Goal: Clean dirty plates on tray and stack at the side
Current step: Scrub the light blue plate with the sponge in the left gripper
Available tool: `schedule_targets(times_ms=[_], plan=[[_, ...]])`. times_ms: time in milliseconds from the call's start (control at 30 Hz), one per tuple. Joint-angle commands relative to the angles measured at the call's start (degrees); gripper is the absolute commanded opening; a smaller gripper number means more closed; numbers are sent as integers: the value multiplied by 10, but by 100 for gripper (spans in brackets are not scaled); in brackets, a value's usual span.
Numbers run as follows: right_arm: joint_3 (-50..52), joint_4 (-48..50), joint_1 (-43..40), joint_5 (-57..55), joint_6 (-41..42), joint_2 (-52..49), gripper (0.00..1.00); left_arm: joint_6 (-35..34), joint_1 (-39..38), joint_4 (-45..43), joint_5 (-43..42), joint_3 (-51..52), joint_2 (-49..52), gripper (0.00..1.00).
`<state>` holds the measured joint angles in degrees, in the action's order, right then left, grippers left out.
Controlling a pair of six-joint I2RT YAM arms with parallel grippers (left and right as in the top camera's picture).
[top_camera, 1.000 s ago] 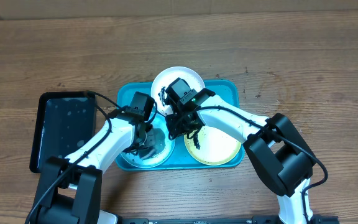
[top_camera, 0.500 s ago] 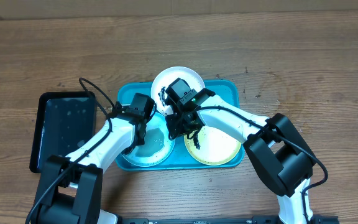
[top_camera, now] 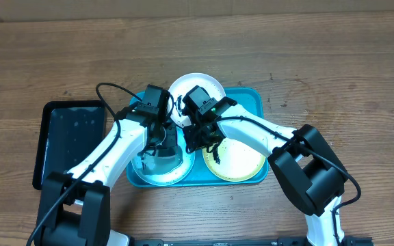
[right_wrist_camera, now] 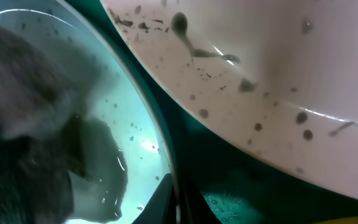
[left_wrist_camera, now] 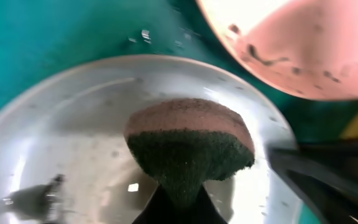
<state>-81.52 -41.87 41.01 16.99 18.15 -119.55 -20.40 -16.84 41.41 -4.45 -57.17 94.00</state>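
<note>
On the turquoise tray (top_camera: 248, 102) lie three plates: a white one (top_camera: 197, 83) at the far rim, a light blue one (top_camera: 157, 172) at near left and a yellow-green one (top_camera: 241, 160) at near right. My left gripper (top_camera: 160, 145) is shut on a brown-and-green sponge (left_wrist_camera: 188, 140) that hangs over the wet light blue plate (left_wrist_camera: 73, 124). My right gripper (top_camera: 193, 143) is shut on that plate's right rim (right_wrist_camera: 166, 155), jaws pinching it at the frame bottom (right_wrist_camera: 178, 208). Dark smears dot the white plate (right_wrist_camera: 278, 74).
A smaller black tray (top_camera: 70, 143) lies on the wooden table left of the turquoise tray. The two arms stand close together over the tray's middle. Bare wood surrounds both trays.
My left arm has slid the sponge away from the near edge toward the far side of the light blue plate. The right gripper has kept its place on the rim.
</note>
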Motion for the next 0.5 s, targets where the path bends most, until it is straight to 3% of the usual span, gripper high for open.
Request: schedule_targets(times_ms=[0,267,467], plan=[[5,-2,-2,-19,-3,-1,5,-4,3,-2,-34,3,6,4],[5,-2,-2,-19,-3,-1,5,-14,8,-13,33,25,54,4],[5,-7,-2,-20,-4,-1,5,-15,19,8,159,26,109,4]])
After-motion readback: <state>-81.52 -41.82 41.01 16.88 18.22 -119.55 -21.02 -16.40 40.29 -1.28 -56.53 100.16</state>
